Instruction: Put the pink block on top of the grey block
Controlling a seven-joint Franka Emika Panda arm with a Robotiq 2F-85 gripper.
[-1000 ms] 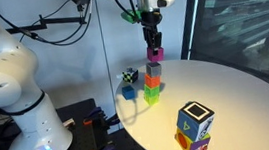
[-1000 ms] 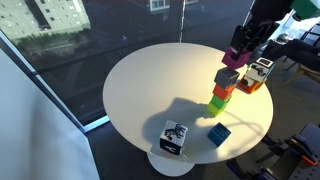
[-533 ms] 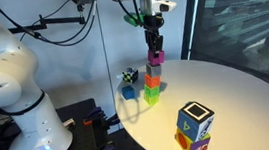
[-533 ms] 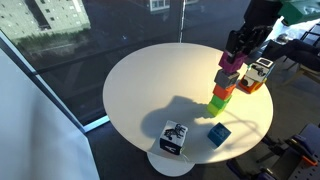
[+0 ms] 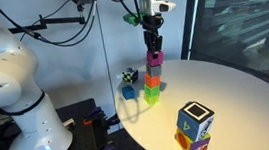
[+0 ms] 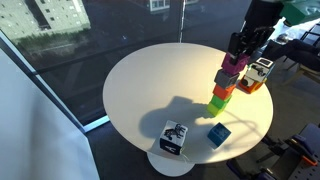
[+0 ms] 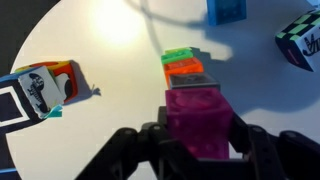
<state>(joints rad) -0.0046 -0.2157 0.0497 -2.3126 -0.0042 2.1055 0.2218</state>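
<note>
The pink block (image 5: 155, 57) is a small magenta cube held between my fingers. My gripper (image 5: 154, 51) is shut on it and comes down from above. The block hangs directly over a stack of a grey block (image 5: 153, 71), an orange block (image 5: 153, 82) and a green block (image 5: 153, 95). I cannot tell whether the pink block touches the grey one. In the other exterior view the pink block (image 6: 232, 64) sits in my gripper (image 6: 236, 58) above the grey block (image 6: 228, 79). In the wrist view the pink block (image 7: 198, 122) fills my gripper (image 7: 198, 138) and hides most of the grey block (image 7: 193, 82).
The round white table (image 5: 237, 94) holds a large multicoloured patterned cube (image 5: 194, 126) near its front edge. A black-and-white cube (image 6: 174, 137) and a blue block (image 6: 218, 133) lie near the table edge. A window pane stands beyond the table.
My gripper has lowered the pink block a little toward the grey block over the last second. In the last half second it has hardly moved.
</note>
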